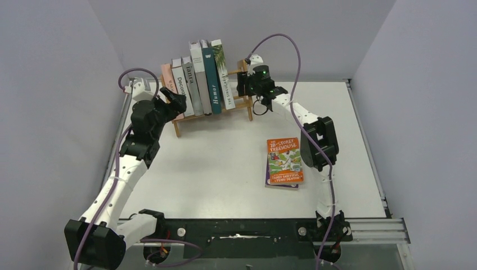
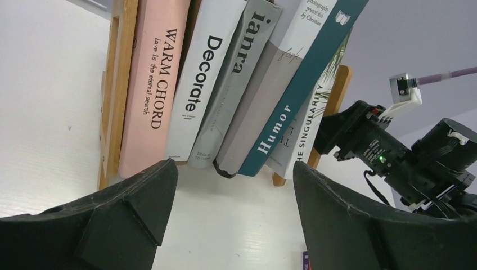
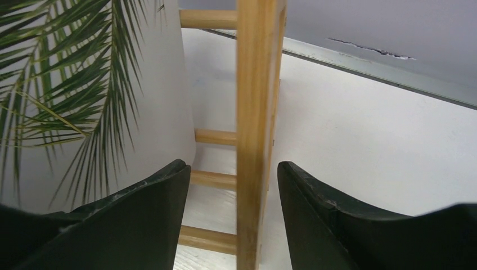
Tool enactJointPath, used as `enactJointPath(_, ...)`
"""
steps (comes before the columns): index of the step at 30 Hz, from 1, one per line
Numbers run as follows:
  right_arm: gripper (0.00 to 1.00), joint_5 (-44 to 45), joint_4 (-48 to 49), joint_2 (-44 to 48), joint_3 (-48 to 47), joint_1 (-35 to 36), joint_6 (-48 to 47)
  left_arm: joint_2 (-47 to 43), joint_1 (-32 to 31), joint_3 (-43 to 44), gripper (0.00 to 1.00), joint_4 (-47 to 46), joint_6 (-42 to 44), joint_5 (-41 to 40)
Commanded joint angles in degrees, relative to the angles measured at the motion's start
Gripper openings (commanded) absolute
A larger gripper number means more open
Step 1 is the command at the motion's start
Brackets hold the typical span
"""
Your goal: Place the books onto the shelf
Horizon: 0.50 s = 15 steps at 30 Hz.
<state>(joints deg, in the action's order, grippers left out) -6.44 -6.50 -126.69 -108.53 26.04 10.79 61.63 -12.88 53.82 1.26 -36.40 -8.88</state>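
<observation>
The orange paperback [image 1: 284,161] is lying flat on top of a purple book on the desk [image 1: 214,163], well in front of the shelf [image 3: 256,112] and off its right end; 6 books [image 1: 197,79] are already leaning in the shelf. Thin and light, the paperback is probably going to flex and slide, so pinching it across one long edge near the spine looks soundest. The right end effector [image 3: 232,169] is straddling the shelf's right upright, jaws partly spread and seemingly gripping nothing. The left end effector [image 2: 232,177] is hanging wide open and empty just in front of the shelf's left end, facing the pink book [image 2: 152,84].
</observation>
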Motion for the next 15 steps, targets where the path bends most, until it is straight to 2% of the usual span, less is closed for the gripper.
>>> enactJointPath(1, 0.57, 6.50, 1.13, -0.09, -3.89, 1.59, -1.18, -1.03, 0.34, 0.32, 0.75, -1.94, 0.11, 0.95)
enactJointPath(8, 0.41, 11.28, 1.43, 0.23, -2.50, 2.19, -0.65, -1.36, 0.32, -0.29, 0.75, -2.05, -0.20, 1.23)
enactJointPath(15, 0.14, 14.46, 2.64, 2.00, 1.16, 2.18, 0.42, -1.92, 0.32, -1.29, 0.75, -2.38, -0.80, 1.63)
